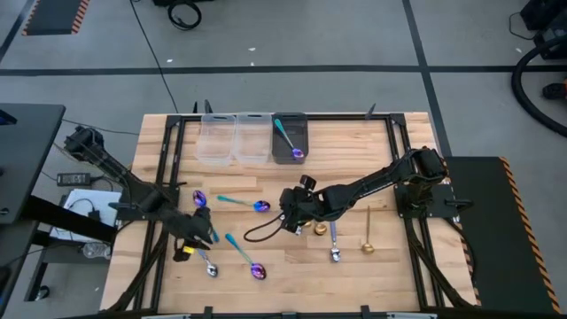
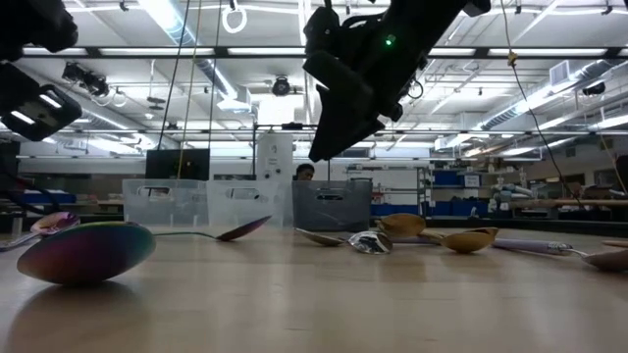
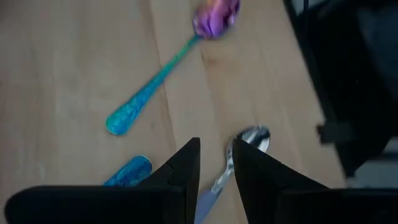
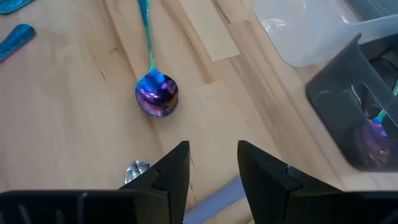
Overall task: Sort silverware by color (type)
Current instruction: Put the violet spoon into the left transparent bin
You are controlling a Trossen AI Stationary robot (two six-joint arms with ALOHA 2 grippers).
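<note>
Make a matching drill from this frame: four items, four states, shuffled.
1 dark bin
2 left clear bin
3 gold spoon
4 left claw

A holds no spoon
B holds a teal-handled spoon
C open over a silver spoon
D lies on the table, right side

Pairs: 1-B, 2-A, 3-D, 4-C

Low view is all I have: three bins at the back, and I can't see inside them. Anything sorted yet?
Observer: The dark bin holds one teal-handled spoon. The clear bins look empty.
Operator: Which arm hangs over the middle?
Observer: The right. The right gripper is open above a lilac handle.
Operator: And the left?
Observer: The left gripper is open, low over a silver spoon on the table's left side.
</note>
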